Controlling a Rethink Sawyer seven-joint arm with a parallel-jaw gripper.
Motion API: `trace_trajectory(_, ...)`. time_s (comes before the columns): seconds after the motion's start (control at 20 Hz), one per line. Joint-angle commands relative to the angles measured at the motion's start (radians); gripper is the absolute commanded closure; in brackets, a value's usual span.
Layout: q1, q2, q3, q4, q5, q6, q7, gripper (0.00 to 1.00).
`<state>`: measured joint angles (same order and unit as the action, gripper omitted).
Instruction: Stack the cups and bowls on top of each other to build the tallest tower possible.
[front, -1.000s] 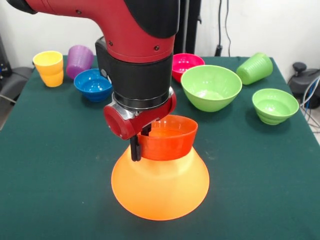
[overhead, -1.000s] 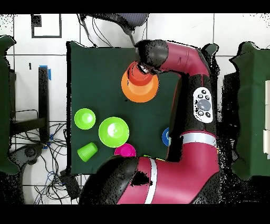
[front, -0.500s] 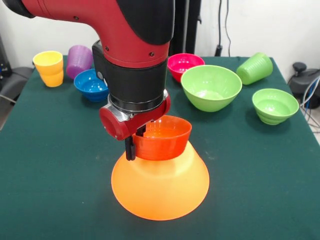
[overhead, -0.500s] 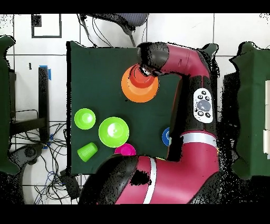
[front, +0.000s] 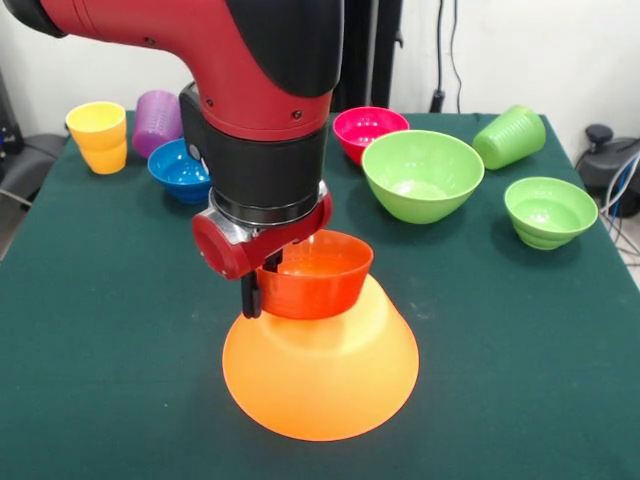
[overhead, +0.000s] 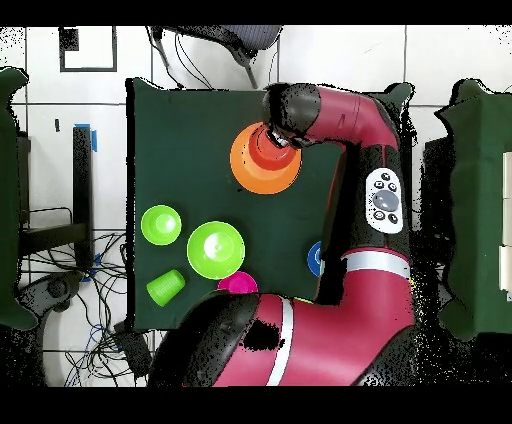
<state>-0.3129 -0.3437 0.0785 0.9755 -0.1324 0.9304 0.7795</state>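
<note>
The huge orange bowl (front: 320, 375) stands upside down at the table's front middle; it also shows in the overhead view (overhead: 262, 172). My gripper (front: 260, 290) is shut on the left rim of the red-orange bowl (front: 318, 278), one finger outside the wall and one inside. It holds that bowl upright at the orange bowl's top, a little left of centre; I cannot tell if they touch. In the overhead view the red-orange bowl (overhead: 266, 148) shows partly under the arm.
At the back stand a yellow cup (front: 98, 135), a purple cup (front: 158, 120), a blue bowl (front: 185, 170), a pink bowl (front: 368, 128) and a large light green bowl (front: 422, 175). A light green cup (front: 510, 135) lies on its side. A small green bowl (front: 550, 210) stands at the right.
My gripper has carried the red-orange bowl a little to the left in the front view, over the orange bowl's top. Nothing else has moved.
</note>
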Motion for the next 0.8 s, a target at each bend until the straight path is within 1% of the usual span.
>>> trace_trajectory(0.05, 0.009, 0.021, 0.050, 0.120, -0.043, -0.011, 0.058, 1.00)
trace_trajectory(0.5, -0.038, 0.011, 0.112, 0.190, 0.013, -0.062, 0.056, 1.00)
trace_trajectory(0.8, -0.045, 0.003, 0.127, 0.208, 0.026, -0.081, 0.055, 1.00)
